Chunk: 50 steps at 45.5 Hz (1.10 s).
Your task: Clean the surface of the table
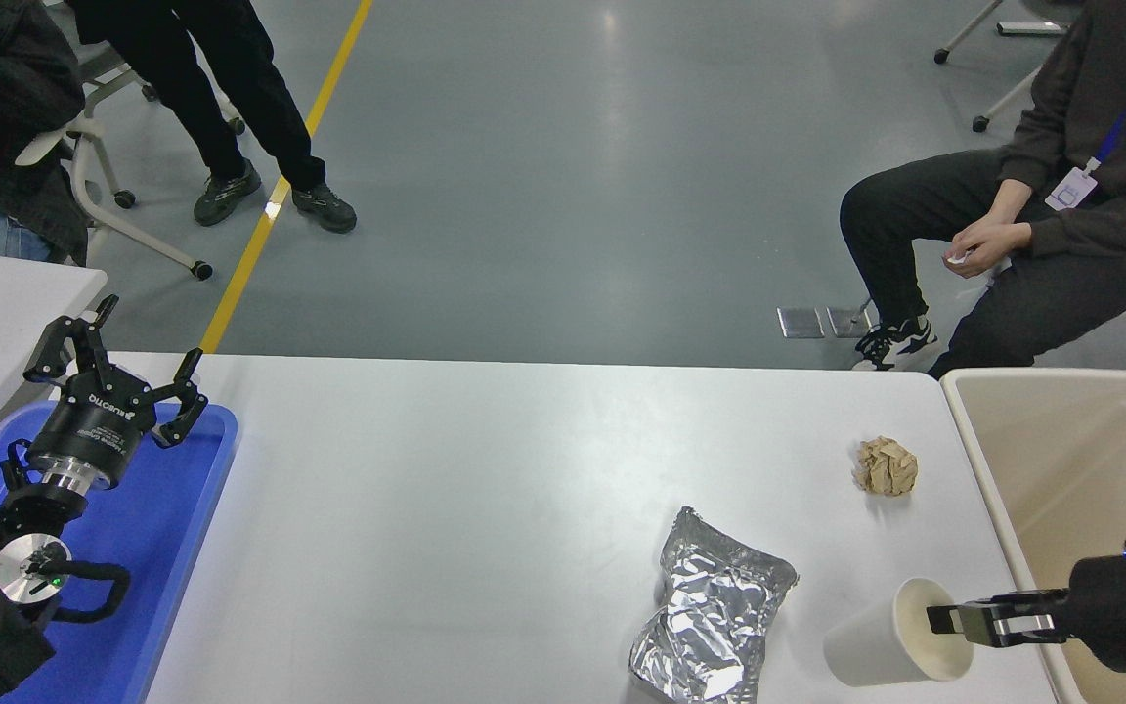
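Note:
The white table surface (475, 489) carries a crumpled silver foil bag (714, 621) at the front right and a crumpled brown paper ball (886, 466) near the right edge. My right gripper (954, 622) comes in from the lower right and is shut on the rim of a white paper cup (871, 650). The cup is tilted with its mouth towards the gripper, at the table's front right corner, right of the foil bag. My left gripper (118, 364) is open and parked over the blue tray (167, 548) at the left.
A beige plastic bin (1081, 460) stands against the table's right end, right next to the held cup. A person sits beyond the far right corner (1013, 225). Another person's legs (231, 108) and chairs stand at the far left.

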Each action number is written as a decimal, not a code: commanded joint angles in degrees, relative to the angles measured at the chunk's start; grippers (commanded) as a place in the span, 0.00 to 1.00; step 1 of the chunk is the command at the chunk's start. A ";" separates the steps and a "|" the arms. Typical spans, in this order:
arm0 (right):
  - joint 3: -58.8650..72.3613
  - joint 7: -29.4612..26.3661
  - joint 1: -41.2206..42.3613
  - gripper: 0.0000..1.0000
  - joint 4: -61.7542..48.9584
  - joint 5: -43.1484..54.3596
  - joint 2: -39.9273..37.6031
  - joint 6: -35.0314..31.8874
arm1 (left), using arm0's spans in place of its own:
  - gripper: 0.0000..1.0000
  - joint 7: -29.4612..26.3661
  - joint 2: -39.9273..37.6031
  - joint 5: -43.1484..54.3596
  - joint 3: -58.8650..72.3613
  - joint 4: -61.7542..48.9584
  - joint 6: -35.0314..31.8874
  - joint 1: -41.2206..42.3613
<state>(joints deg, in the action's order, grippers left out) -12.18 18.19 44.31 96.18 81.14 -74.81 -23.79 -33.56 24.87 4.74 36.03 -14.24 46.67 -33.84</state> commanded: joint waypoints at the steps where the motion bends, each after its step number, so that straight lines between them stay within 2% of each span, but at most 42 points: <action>1: -0.30 0.88 9.46 0.00 0.41 -3.53 -4.20 -4.51 | 1.00 -0.01 0.00 0.00 0.00 0.00 0.00 0.00; 10: -0.30 0.88 16.94 0.00 0.76 -6.08 -7.19 -9.61 | 1.00 -0.01 0.00 0.00 0.00 0.00 0.00 0.00; 23: -0.30 0.79 23.36 0.00 0.58 -6.79 -9.91 -13.57 | 1.00 -0.01 0.00 0.00 0.00 0.00 0.00 0.00; 44: -0.12 0.79 25.21 0.00 -4.07 -6.17 -12.20 -13.74 | 1.00 -0.01 0.00 0.00 0.00 0.00 0.00 0.00; 50: 0.93 0.79 24.59 0.00 -8.64 -5.29 -11.50 -13.57 | 1.00 -0.01 0.00 0.00 0.00 0.00 0.00 0.00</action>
<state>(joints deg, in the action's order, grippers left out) -12.19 18.99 68.80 92.75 74.87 -86.21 -37.36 -33.53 24.87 4.75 36.04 -14.24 46.67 -33.84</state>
